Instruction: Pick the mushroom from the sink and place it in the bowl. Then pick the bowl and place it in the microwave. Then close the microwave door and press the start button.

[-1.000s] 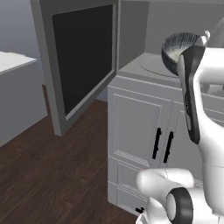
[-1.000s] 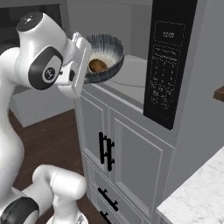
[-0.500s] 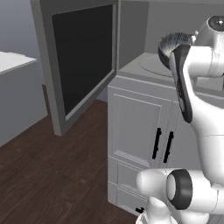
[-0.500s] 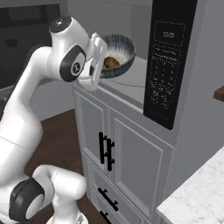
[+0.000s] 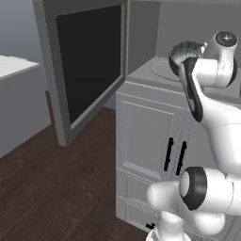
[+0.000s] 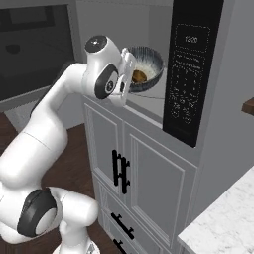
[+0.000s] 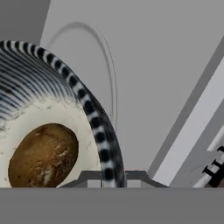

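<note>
Claw [image 7: 105, 177] pinched narrow on the rim of the bowl [image 6: 147, 67], one finger [image 7: 89, 177] inside the wall, the other outside. Bowl held up off the microwave [image 6: 149, 101] floor, at the front opening of the cavity, tilted so its pale inside faces the right base camera. Mushroom [image 7: 43, 155] sits in the bottom of the bowl, brown and rounded, against the cream inner wall; from the right base camera it reads as a small brown lump [image 6: 139, 76] low in the bowl. Round turntable plate [image 7: 94, 57] lies on the cavity floor beyond the bowl's striped rim, apart from it. Microwave door [image 5: 87, 66] stands swung open to the left, dark glass in a grey frame. Black control panel [image 6: 191, 69] runs down the right edge of the cavity. White cabinet doors with black handles [image 6: 119, 171] directly beneath. Dark wood floor [image 5: 42, 188] below.
</note>
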